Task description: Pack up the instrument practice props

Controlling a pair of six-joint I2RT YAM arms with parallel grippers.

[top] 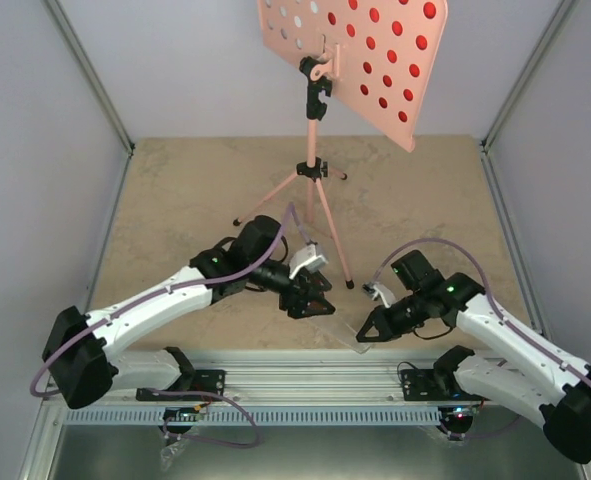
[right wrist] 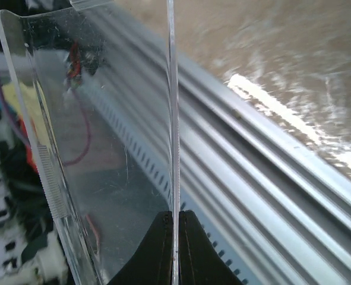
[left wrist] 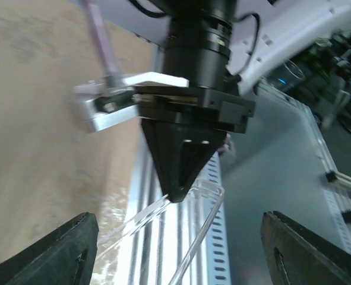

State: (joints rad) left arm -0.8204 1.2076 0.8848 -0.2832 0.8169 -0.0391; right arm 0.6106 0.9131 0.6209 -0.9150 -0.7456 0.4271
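1. The beige, stone-patterned table (top: 175, 200) sits between plain grey walls. A ribbed metal rail (top: 305, 385) crosses the lower part of the top view, and you are working right at that rail.
2. The pink music stand (top: 313, 140) is upright at the top centre of the top view, with its tripod legs spread on the table. Its hole-dotted desk (top: 347, 55) reaches toward the upper right. Red shows through the right-hand holes, so the red sheet (top: 429, 11) looks to be on it. I cannot make out a metronome or a white sheet in any view.
3. Your right fingers (right wrist: 161, 249) are closed on the thin edge of a clear plastic piece (right wrist: 104, 148), low centre in the top view. What that piece is, I cannot tell.
4. Your left fingers (left wrist: 62, 252) stand wide apart and grip nothing. In the left wrist view the plastic lies between them, just below the tip of the right fingers.
5. The step looks like a two-handed take on the plastic. Line the left fingers up squarely over a free edge, away from the right grip, before you close.
6. Close gently: the plastic looks thin and springy, and it could bow or slip out.
7. Hold the right grip steady until the left one has the plastic, and mind the stand's nearest leg, which is close beside your left fingers.
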